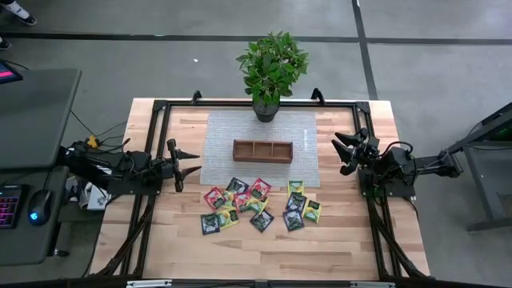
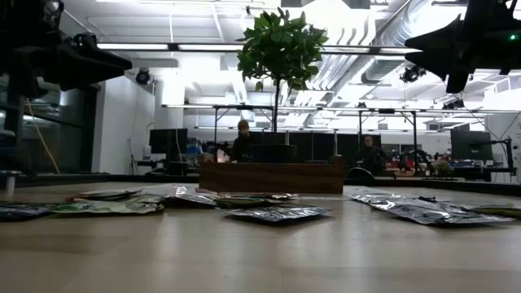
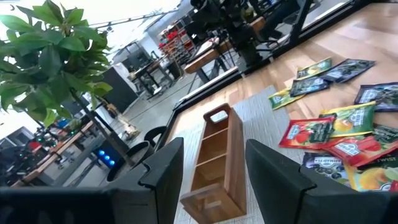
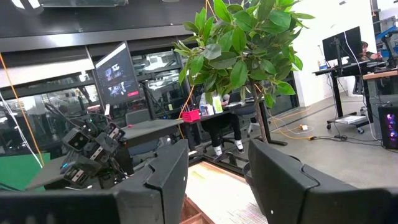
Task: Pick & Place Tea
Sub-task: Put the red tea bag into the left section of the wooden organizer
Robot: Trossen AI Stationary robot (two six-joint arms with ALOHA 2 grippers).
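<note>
The tea lies as several small flat sachets [image 1: 256, 204], red, yellow-green and dark, scattered flat on the wooden table in front of the brown wooden tray [image 1: 262, 150]; some overlap. In the left wrist view the sachets [image 3: 336, 130] show to the right of the tray [image 3: 214, 168]. My left gripper [image 1: 190, 162] hangs open above the table's left side, pointing level toward the tray, with nothing between its fingers [image 3: 165, 177]. My right gripper [image 1: 346, 152] hangs open above the right side, pointing toward the plant [image 4: 242, 43], and holds nothing either.
The tray sits on a grey mat [image 1: 260, 132] at the table's middle. A potted plant [image 1: 270, 68] stands at the far edge behind it. A black frame [image 1: 160, 108] runs round the tabletop. Bare wood lies along the near edge [image 1: 264, 252].
</note>
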